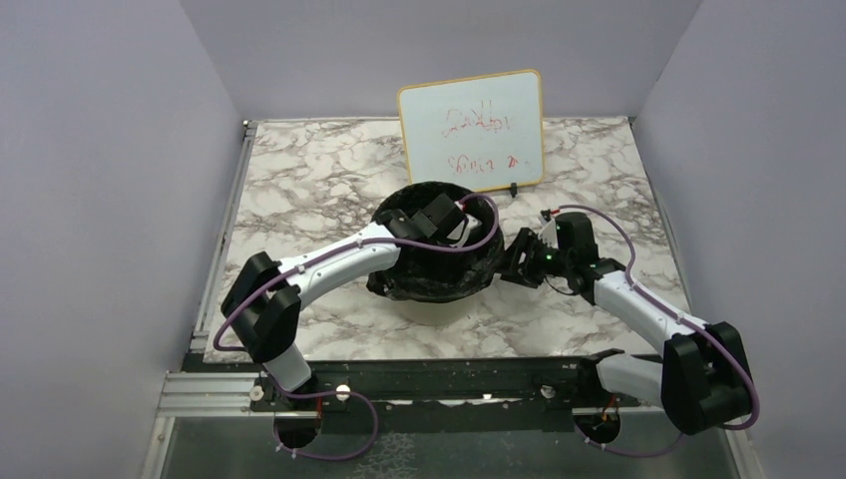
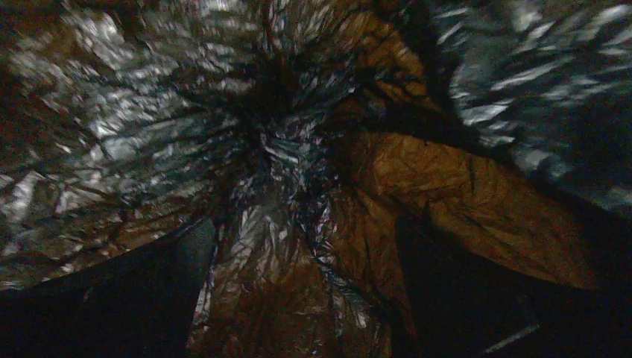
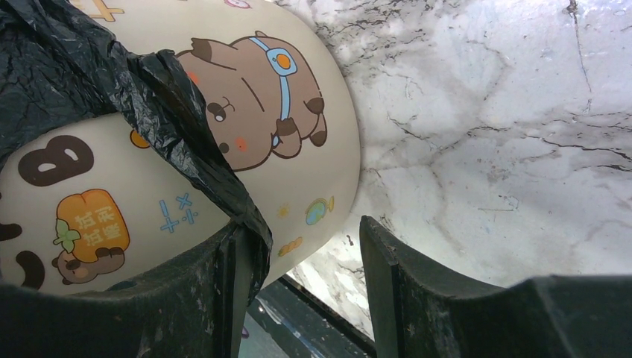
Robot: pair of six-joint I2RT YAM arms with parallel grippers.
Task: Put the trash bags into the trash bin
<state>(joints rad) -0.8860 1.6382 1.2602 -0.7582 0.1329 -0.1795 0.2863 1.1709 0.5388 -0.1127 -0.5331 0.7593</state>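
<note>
The cream trash bin [image 1: 444, 305] stands mid-table, and a glossy black trash bag [image 1: 469, 274] lines its mouth and hangs over its rim. My left gripper [image 1: 439, 215] reaches down into the bin. In the left wrist view, that gripper [image 2: 305, 298] is open, its dark fingers [image 2: 119, 298] spread wide over the crinkled bag [image 2: 283, 164], with nothing between them. My right gripper [image 1: 519, 261] sits just outside the bin's right side. It [image 3: 305, 291] is open. A flap of the bag [image 3: 89, 67] drapes down the cartoon-printed bin wall [image 3: 313, 149] and rests against its left finger [image 3: 223, 298].
A white whiteboard [image 1: 472, 130] with red writing leans upright just behind the bin. The marble table [image 1: 299, 170] ends in a black rail [image 1: 439, 374] at the near edge, where the arm bases sit. Grey walls close in on three sides.
</note>
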